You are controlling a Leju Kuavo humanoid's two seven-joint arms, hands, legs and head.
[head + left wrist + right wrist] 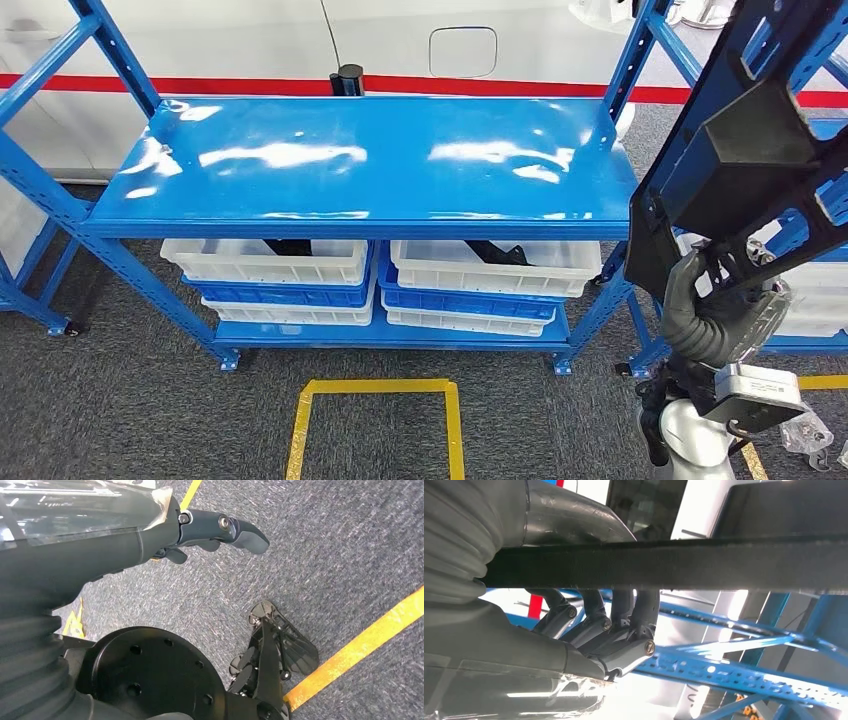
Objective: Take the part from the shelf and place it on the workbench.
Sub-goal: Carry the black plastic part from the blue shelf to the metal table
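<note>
In right hand [712,312], part [745,140] steeply upright

We take this for a factory or assembly workshop with parts storage. Well apart from our fingers [700,300] and to their left stands a blue steel rack [365,160] of bolted, perforated uprights and a glossy bare top shelf, and below that shelf sit white and blue plastic bins [265,262] stacked in pairs, some with dark parts in them. The floor [130,400] is grey industrial carpet marked with yellow tape lines [375,388] forming a box in front of the rack. Behind the rack runs a white panelled wall [250,40] with a red stripe [240,85]. Another blue rack frame [800,340] rises just beside our fingers.
</note>
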